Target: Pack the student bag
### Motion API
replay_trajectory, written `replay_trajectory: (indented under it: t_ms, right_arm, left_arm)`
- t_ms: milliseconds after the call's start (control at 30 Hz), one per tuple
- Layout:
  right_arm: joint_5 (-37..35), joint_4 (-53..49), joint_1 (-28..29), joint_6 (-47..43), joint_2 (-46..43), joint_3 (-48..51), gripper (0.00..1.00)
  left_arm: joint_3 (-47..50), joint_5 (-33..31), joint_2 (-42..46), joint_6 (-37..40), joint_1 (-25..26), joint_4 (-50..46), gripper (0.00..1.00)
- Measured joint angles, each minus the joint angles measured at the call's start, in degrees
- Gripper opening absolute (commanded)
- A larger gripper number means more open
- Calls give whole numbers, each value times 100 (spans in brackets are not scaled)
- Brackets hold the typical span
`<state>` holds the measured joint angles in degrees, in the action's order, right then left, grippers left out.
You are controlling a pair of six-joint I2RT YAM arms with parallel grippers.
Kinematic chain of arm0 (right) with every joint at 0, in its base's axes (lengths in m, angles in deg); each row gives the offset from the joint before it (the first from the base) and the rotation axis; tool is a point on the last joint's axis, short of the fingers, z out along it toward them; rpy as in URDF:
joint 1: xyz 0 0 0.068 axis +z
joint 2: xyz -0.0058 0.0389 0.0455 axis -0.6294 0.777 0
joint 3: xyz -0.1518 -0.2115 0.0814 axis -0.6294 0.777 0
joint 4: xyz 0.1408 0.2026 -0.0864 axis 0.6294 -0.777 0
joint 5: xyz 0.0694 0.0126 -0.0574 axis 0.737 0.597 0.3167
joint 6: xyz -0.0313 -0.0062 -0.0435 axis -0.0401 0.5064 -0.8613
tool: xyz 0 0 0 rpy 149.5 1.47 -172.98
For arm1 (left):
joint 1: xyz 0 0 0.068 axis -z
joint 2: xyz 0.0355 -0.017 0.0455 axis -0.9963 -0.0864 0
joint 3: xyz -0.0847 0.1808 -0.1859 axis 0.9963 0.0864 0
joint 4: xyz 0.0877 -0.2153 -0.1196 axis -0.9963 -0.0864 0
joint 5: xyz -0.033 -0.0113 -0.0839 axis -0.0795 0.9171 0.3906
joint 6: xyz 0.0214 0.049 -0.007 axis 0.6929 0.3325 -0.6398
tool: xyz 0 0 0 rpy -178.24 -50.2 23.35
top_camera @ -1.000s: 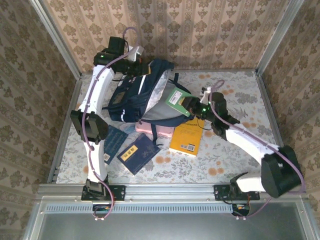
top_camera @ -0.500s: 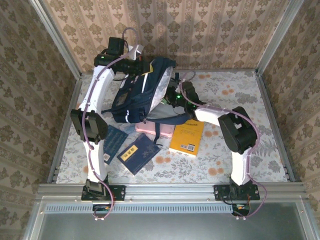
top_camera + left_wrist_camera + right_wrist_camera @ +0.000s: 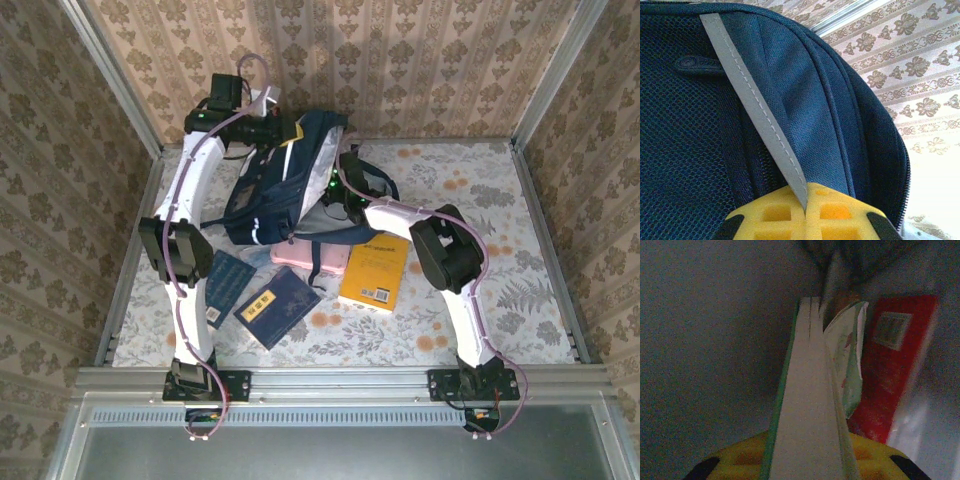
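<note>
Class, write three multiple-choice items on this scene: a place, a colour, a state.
1. The yellow book lies: A on the table beside the student bag; B inside it; C in a gripper.
2. Beside the right gripper's green book, the bag holds a book coloured: A blue; B red; C white.
3. The left gripper is: A open; B shut on the bag's stripe; C shut on a book.
Answers: A, it rests on the floral top; B, the red book shows beside it; B, its jaws pinch the stripe.
</note>
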<state>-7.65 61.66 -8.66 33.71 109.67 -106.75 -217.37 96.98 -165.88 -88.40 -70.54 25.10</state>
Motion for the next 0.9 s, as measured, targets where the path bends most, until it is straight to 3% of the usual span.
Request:
replay_trajectory:
  t_ms: [67, 100, 200, 300, 367, 600, 900]
  right_arm:
    - [-61, -238, 22, -55, 269, -275, 9]
    - [-92, -422, 46, -111, 433, -494, 17]
    - [-107, -850, 164, -243, 955, -1314, 55]
    - [-68, -1069, 293, -382, 1322, -1993, 75]
    - [-48, -1128, 343, -492, 1325, -2037, 83]
    - [50, -898, 264, -824, 636, -973, 87]
    - [-109, -1585, 7, -1871, -848, 55, 87]
  left_arm:
    - [2, 22, 0, -44, -4, 35, 0]
    - [2, 26, 0, -70, -2, 50, 0]
    - [4, 42, 0, -131, -20, 114, 0]
    - [4, 59, 0, -197, -92, 208, 0]
    - [17, 111, 0, -260, -188, 260, 0]
    - [46, 302, -72, -428, -407, 433, 0]
    - [42, 367, -348, -490, -474, 555, 0]
